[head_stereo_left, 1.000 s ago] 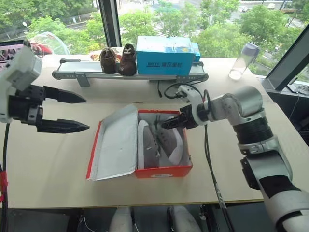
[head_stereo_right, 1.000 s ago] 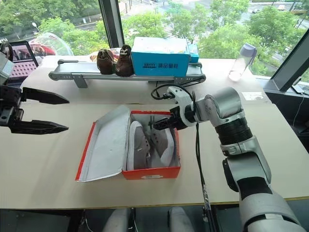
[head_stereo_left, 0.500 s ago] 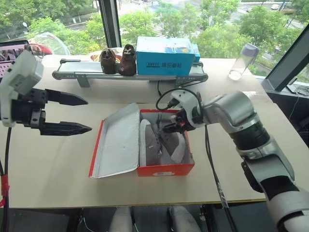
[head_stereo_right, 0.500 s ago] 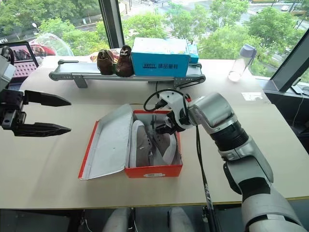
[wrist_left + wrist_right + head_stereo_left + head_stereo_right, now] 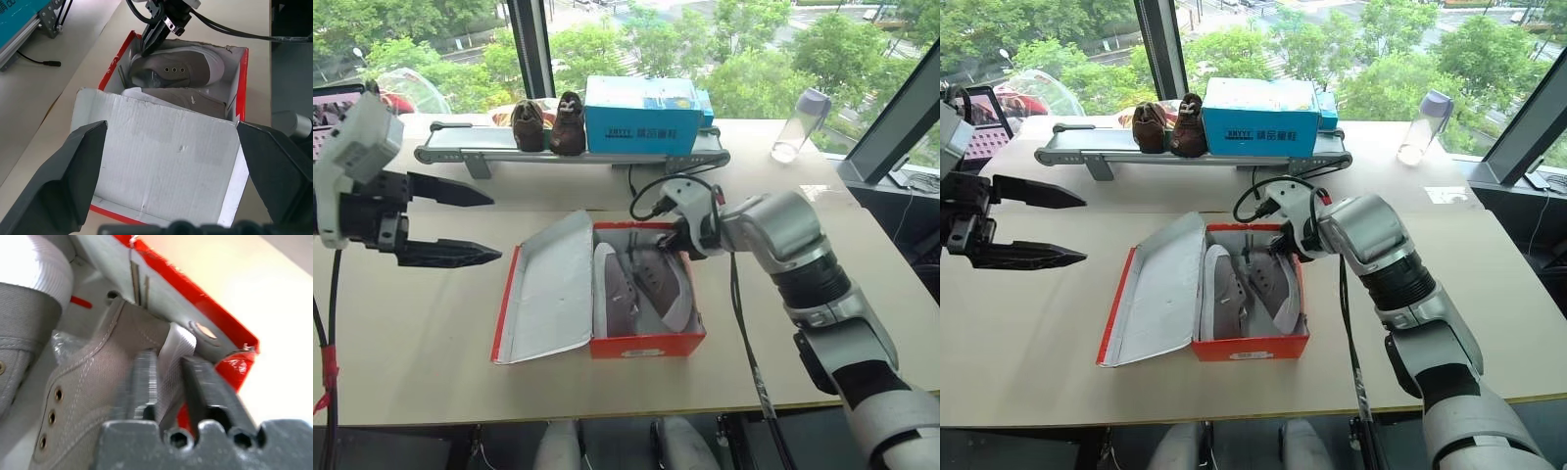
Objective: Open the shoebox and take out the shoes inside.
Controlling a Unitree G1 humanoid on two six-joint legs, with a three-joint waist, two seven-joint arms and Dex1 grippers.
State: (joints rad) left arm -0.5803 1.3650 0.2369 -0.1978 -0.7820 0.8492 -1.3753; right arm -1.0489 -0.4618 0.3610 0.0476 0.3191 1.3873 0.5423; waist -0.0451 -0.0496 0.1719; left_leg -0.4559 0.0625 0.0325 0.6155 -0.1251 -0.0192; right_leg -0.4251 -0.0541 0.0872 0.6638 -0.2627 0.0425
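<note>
The red shoebox (image 5: pixel 646 346) lies open in the middle of the table, its white-lined lid (image 5: pixel 553 289) folded flat to the left. Two grey shoes (image 5: pixel 636 286) with white soles lie side by side inside. My right gripper (image 5: pixel 674 243) reaches into the box's far right corner. It is shut on the heel rim of the right-hand shoe (image 5: pixel 88 396), with fabric pinched between its fingers (image 5: pixel 144 374). My left gripper (image 5: pixel 495 229) hovers open above the table, left of the lid, holding nothing.
At the back, a grey conveyor rack (image 5: pixel 460 154) carries a dark brown pair of shoes and a blue box (image 5: pixel 644 113). A clear bottle (image 5: pixel 800 124) stands at the back right. A black cable (image 5: pixel 744 333) runs from my right arm over the table's front edge.
My right gripper was open over the box's far end. It has dipped to the right-hand shoe's heel, turned, and shut on it. The left gripper has stayed where it was.
</note>
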